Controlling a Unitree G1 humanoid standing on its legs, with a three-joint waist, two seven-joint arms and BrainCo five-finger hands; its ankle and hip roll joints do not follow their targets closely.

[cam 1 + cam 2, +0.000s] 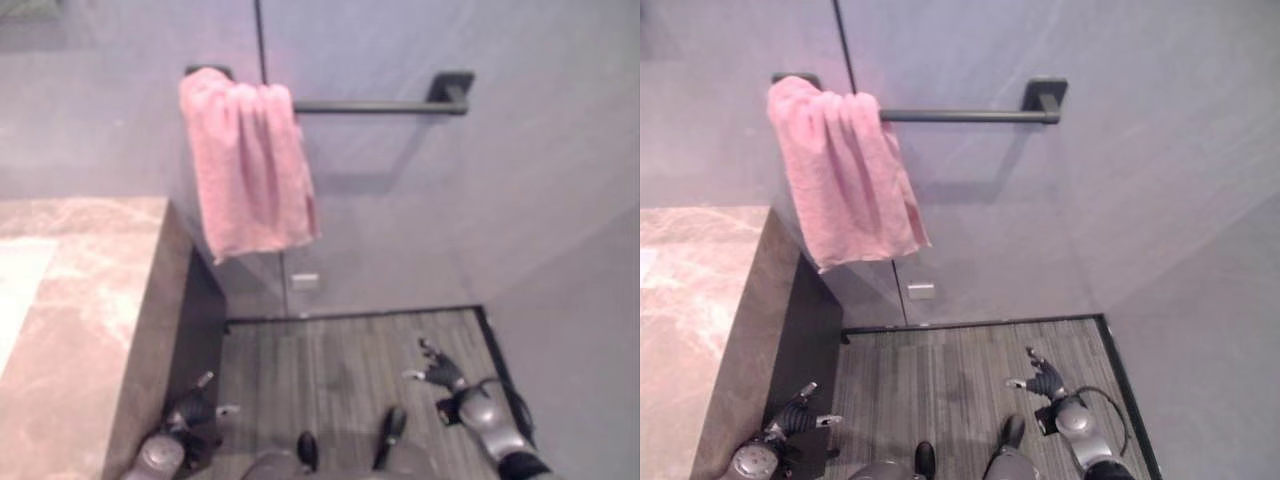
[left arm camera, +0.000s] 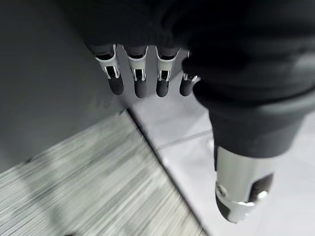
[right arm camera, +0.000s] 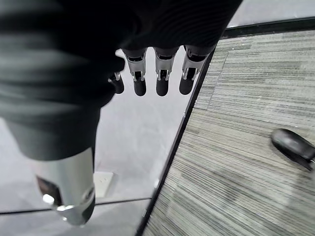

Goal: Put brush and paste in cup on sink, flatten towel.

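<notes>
Both hands hang low near the floor in the left eye view, the left hand [image 1: 190, 410] beside the stone counter [image 1: 90, 330] and the right hand [image 1: 440, 372] well apart from it, while the pink towel [image 1: 250, 165] hangs bunched at the left end of the wall bar [image 1: 380, 106]; flattening it likely calls for both hands to rise and spread the cloth along the bar. Each wrist view shows straight fingers [image 2: 140, 83] holding nothing, the right fingers [image 3: 162, 81] likewise. Brush, paste and cup cannot be made out, and the counter is cut off at the edge.
</notes>
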